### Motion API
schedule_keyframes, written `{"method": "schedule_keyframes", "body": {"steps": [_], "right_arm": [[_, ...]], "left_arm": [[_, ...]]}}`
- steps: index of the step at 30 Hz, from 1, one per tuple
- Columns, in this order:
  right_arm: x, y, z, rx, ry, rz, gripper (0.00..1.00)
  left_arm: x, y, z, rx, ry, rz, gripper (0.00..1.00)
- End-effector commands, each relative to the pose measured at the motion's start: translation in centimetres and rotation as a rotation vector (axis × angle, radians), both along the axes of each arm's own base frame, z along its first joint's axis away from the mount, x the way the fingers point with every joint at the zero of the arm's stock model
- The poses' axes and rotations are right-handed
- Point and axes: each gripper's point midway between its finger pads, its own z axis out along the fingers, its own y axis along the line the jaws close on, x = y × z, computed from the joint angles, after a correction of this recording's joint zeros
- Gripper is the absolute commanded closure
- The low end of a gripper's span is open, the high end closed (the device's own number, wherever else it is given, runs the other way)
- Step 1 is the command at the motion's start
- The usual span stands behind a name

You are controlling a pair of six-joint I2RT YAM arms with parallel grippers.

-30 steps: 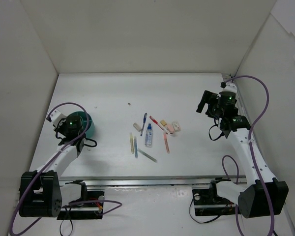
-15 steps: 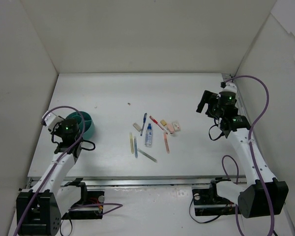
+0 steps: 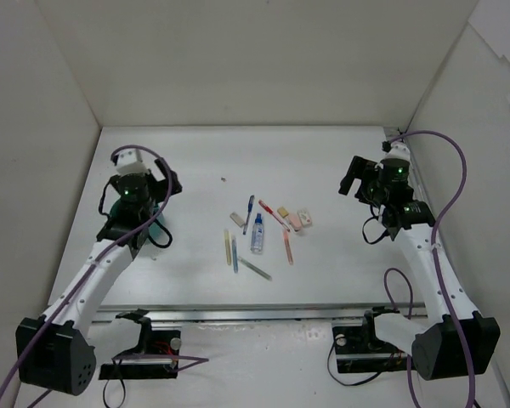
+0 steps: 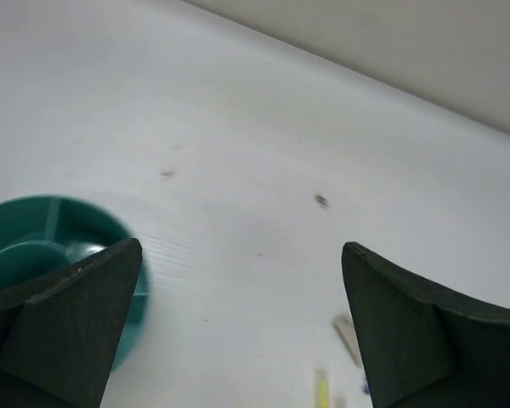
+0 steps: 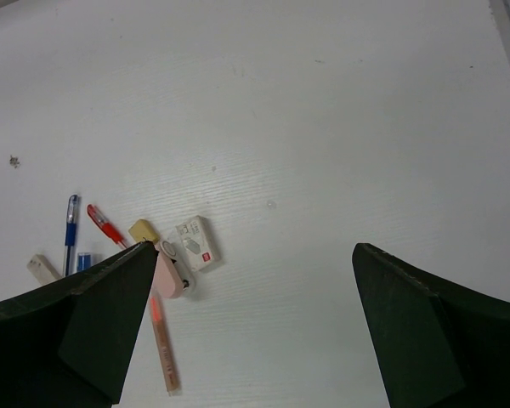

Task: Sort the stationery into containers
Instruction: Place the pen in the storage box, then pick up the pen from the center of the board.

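Note:
The stationery lies loose mid-table: a blue pen (image 3: 249, 211), red pen (image 3: 272, 212), blue-capped white tube (image 3: 257, 234), pink pencil (image 3: 287, 246), yellow pencil (image 3: 227, 246), grey pen (image 3: 255, 269) and small erasers (image 3: 295, 221). The teal container (image 3: 155, 223) stands at the left, half hidden under my left arm. My left gripper (image 3: 140, 189) hangs above its far side, open and holding nothing (image 4: 240, 246); the bowl (image 4: 42, 255) shows blurred at lower left. My right gripper (image 3: 354, 180) is open and holding nothing (image 5: 255, 248), to the right of the white eraser (image 5: 195, 242) and pink eraser (image 5: 170, 268).
White walls (image 3: 59, 153) close the table on the left, back and right. A small dark speck (image 3: 223, 179) lies behind the stationery. Cables loop from both arms. The arm bases and clamps (image 3: 144, 340) sit along the near edge.
My left gripper has opened and swung from the bowl's left side up and right to its far side. The right arm and the stationery have not moved.

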Motion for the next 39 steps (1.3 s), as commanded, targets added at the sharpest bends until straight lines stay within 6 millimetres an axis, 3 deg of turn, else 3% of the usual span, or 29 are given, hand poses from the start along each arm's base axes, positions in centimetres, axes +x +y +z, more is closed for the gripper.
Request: {"method": "schedule_keyframes", "body": {"steps": [1,5,10,14,19,23,29,34,39], "right_arm": [[0.4,1.2,1.2,0.058,-0.055,0.048,0.02],[0.4,1.8,0.0,0.086,-0.024,0.061,0.02],[0.8,2.3,-1.3,0.133,0.022,0.051,0.02],[1.3,2.5,-2.5,0.13,0.061,0.043,0.02],[1.9,2.7,-4.7,0.08,0.125,0.002,0.02],[2.0,2.4,-5.4,0.056,0.152,-0.027,0.02],[2.0,1.8,-5.7,0.031,0.158,-0.06,0.02],[2.0,1.9,-6.2,0.029,0.173,-0.056,0.02],[2.1,1.9,-6.5,0.025,0.185,-0.055,0.02]], "left_arm": [[0.3,-7.9,1.4,0.027,0.072,-0.361,0.0],[-0.3,-12.4,-2.0,-0.006,0.194,-0.458,0.0],[-0.7,-16.1,-6.8,0.003,0.351,-0.512,0.0],[-0.8,-18.4,-9.4,0.024,0.452,-0.535,0.0],[-0.7,-18.0,-12.9,0.019,0.55,-0.467,0.0],[-0.7,-18.0,-14.4,0.005,0.583,-0.437,0.04],[-1.6,-18.2,-16.4,0.052,0.64,-0.398,0.13],[-2.3,-17.2,-18.4,0.07,0.715,-0.309,0.25],[-2.1,-17.0,-19.1,0.074,0.731,-0.281,0.37]]}}
